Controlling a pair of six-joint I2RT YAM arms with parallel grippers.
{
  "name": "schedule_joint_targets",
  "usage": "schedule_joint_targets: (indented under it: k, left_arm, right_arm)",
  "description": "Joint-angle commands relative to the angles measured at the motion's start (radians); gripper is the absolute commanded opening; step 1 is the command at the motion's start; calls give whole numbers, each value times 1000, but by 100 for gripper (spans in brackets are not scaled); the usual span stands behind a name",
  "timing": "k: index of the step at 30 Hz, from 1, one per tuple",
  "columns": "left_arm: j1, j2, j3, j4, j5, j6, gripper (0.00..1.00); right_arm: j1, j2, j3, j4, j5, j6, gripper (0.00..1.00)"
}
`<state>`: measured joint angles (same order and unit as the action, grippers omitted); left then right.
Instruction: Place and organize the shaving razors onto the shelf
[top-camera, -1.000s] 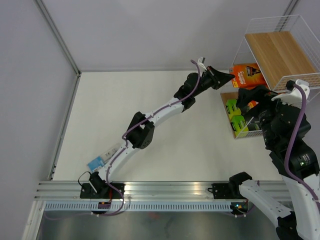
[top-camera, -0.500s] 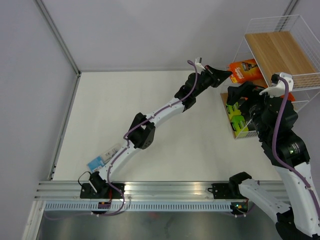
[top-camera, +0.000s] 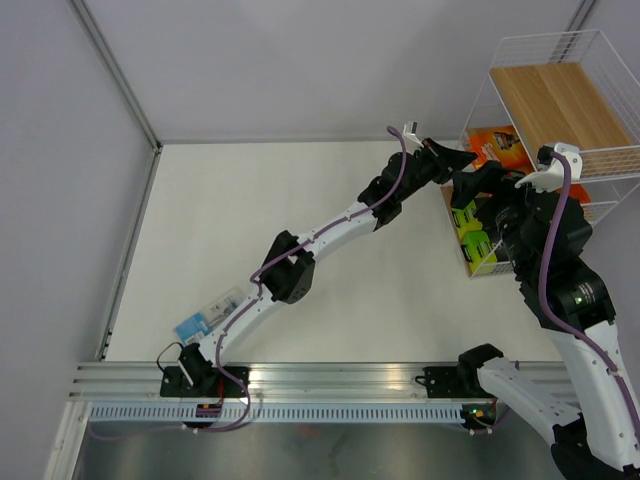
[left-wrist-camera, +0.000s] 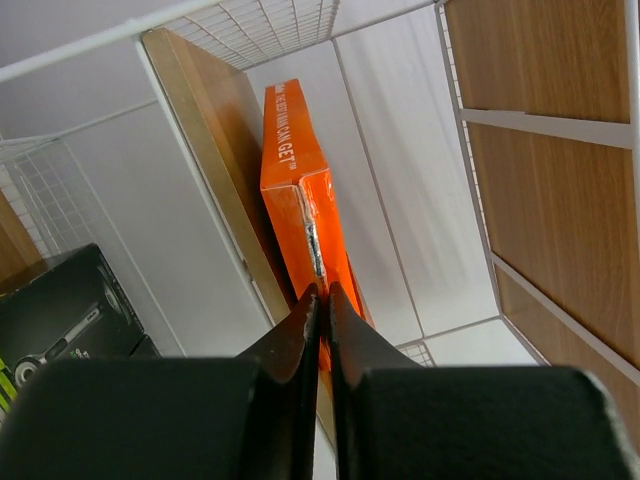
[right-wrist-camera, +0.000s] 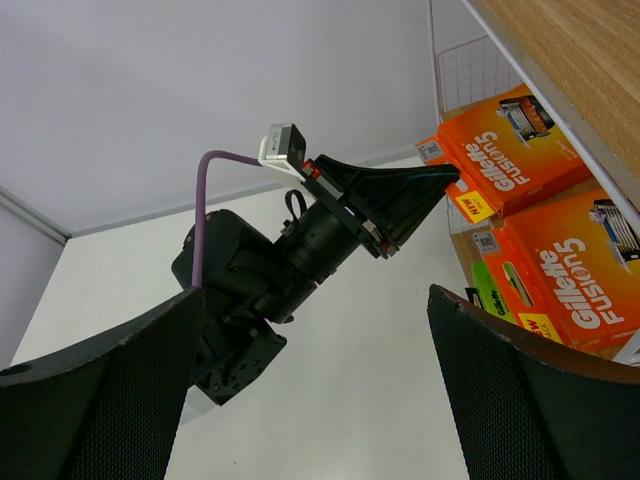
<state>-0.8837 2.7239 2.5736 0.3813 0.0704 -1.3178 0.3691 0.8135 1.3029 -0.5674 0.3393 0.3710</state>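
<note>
Orange flat cardboard razor pack (left-wrist-camera: 298, 190) sits edge-on at the white wire shelf with light-wood tiers (top-camera: 550, 105), its thin seam clamped between the left hand's (left-wrist-camera: 320, 295) fingers. A good finish would be to ease it down beside the second orange pack (right-wrist-camera: 570, 270), square it, then let go. The left arm stretches far right, and the right hand (right-wrist-camera: 315, 395) hovers near, fingers apart and empty.

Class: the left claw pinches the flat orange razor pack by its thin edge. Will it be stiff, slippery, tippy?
Probably stiff: the flat orange cardboard razor pack shows straight edges with the left claw pinching one seam. Possibly slippery: glossy faces, narrow grip. If stood on its thin edge, it may tip.
</note>
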Motion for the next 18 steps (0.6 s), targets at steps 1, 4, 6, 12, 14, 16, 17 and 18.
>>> schedule_joint_targets:
  k: [1,4,6,12,14,16,17,18]
  left_arm:
    - [-3,4,54,4,-47,48,10]
    - [-1,-3,54,5,-64,61,13]
    - [-1,-1,54,1,-66,61,17]
    - [6,-29,50,-38,8,86,42]
    - [18,-58,30,-47,26,95,55]
    - [29,-79,7,-47,60,92,62]
    - [40,-95,-4,-50,74,97,69]
    - [45,-102,-6,-56,97,104,71]
  right_arm:
    - [2,0,-1,34,-13,-17,98]
    - [1,1,4,31,-10,-24,98]
    - [2,4,1,32,-10,-24,98]
    - [1,16,-8,43,-39,-15,98]
    - [1,26,-13,52,-55,-12,98]
    - [1,30,-14,60,-63,-6,98]
    - [1,32,-16,63,-71,-3,98]
    - [1,36,-14,69,-77,-1,98]
